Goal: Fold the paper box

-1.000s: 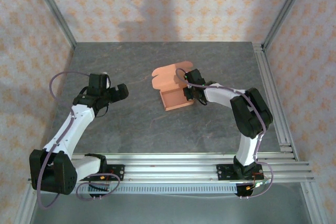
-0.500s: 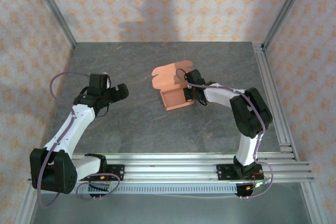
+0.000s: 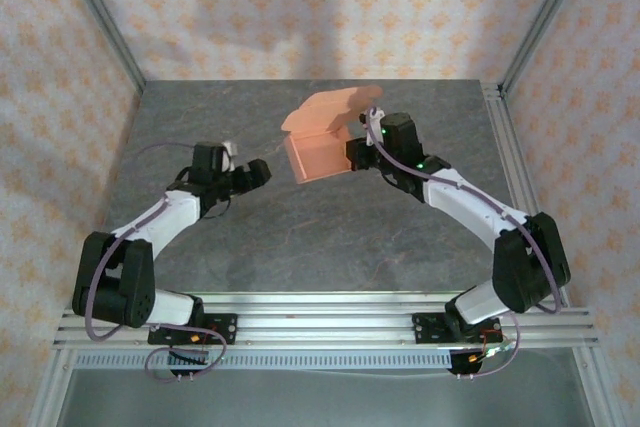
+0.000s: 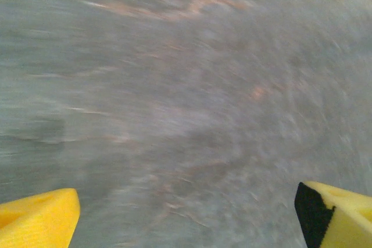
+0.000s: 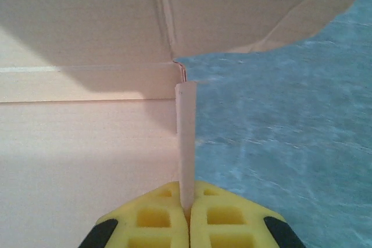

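Toward the back of the table (image 3: 200, 127), a bit right of centre, the paper box (image 3: 318, 152) is in the R gripper (image 3: 352, 154). It's a salmon-pink open tray, inside facing up and toward the near edge, w/ rounded flaps (image 3: 330, 107) standing up behind it. Can't tell if its bottom edge touches the tabletop. On the R wrist cam the jaws are pinched tight on one thin upright side wall of the box, yellow pads (image 5: 154, 219) meeting either side of the card edge, and a bigger flap hangs overhead. L gripper (image 3: 256, 174) hovers left of the box, apart from it, w/ nothing in it. Its wrist cam is blurry, but the yellow fingertips (image 4: 40, 219) are spread wide over grey table.
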Controlling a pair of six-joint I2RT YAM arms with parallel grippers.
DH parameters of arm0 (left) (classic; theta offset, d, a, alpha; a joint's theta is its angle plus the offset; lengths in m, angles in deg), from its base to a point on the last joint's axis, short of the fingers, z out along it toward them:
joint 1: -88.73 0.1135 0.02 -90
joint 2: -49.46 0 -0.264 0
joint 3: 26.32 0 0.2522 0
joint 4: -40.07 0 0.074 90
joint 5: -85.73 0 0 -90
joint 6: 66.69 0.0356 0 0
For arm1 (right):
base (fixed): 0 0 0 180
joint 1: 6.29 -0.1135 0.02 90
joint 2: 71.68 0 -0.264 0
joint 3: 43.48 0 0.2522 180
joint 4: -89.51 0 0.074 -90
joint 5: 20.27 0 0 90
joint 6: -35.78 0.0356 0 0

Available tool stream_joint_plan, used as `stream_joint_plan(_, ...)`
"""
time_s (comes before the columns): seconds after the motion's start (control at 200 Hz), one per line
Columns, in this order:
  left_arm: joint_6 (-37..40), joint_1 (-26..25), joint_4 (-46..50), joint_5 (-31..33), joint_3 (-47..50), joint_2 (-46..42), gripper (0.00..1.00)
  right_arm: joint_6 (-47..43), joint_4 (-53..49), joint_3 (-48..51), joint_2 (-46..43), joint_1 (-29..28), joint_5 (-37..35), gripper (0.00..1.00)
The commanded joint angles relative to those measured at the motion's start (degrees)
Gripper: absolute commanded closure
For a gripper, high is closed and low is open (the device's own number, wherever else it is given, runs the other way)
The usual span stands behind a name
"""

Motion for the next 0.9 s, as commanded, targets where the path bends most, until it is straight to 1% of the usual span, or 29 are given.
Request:
stream_joint_plan(0.0,4.7,-5.6,-6.6,-8.7,-5.0,0.5,0.06,0.6,6.2,1.9,-2.4,0.0,7.6,0.94)
stream_joint_plan(0.075,3.7,-7.4,-9.3,-12.0,-6.1,1.7,0.11,0.4,7.9,2.7,-2.9,-0.1,9.0,0.94)
stream_joint_plan(0.12,3.1,-8.2,-10.7,-13.5,-6.4,2.1,0.19,0.4,8.5,3.0,-2.9,-0.1,9.8,0.94)
stream_joint_plan(0.17,2.7,-8.9,-11.1,-13.8,-7.0,2.7,0.23,0.3,8.6,3.0,-2.8,-0.1,10.3,0.94)
stream_joint_plan(0.285,3.3,-10.7,-10.5,-14.8,-8.8,3.9,0.28,-0.2,8.9,3.2,-2.8,-0.5,10.4,0.94)
stream_joint_plan(0.511,3.7,-13.4,-10.2,-16.0,-11.6,5.7,0.30,-2.0,8.7,2.5,-2.0,-1.5,9.7,0.94)
stream_joint_plan(0.701,3.4,-14.0,-11.4,-15.7,-12.4,6.4,0.30,-4.6,6.9,1.7,-1.4,-2.3,7.5,0.94)
stream_joint_plan(0.801,3.6,-14.1,-12.0,-15.5,-12.4,6.3,0.31,-7.9,4.5,1.3,-1.5,-3.5,4.0,0.94)
stream_joint_plan(0.896,3.7,-14.1,-12.1,-15.4,-12.6,6.4,0.30,-12.9,0.9,0.3,-1.1,-6.0,-2.1,0.95)
